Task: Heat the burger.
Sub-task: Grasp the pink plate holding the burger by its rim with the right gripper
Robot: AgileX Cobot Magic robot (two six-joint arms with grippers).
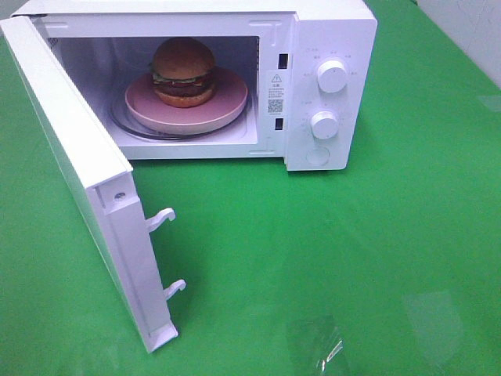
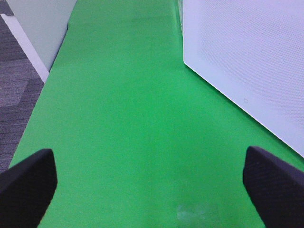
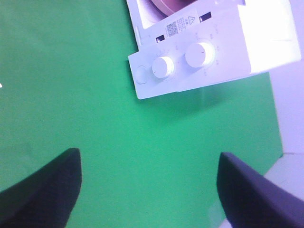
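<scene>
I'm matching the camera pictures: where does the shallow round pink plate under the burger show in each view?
Exterior high: the shallow round pink plate sits inside the open white microwave, under the tall brown-bun burger.
Left wrist: not in it.
Right wrist: only a pink sliver of it, inside the microwave's cavity.
Shared landmark: the green table cover, in all three.

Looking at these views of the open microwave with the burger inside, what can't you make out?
- Exterior high: print around the white round knobs and on the warning sticker is too small.
- Exterior high: the shallow pink plate covers most of the glass turntable.
- Right wrist: the tall round orange-brown burger lies beyond the picture edge; only a plate sliver shows.
- Left wrist: the open white microwave door blocks the inside.
</scene>
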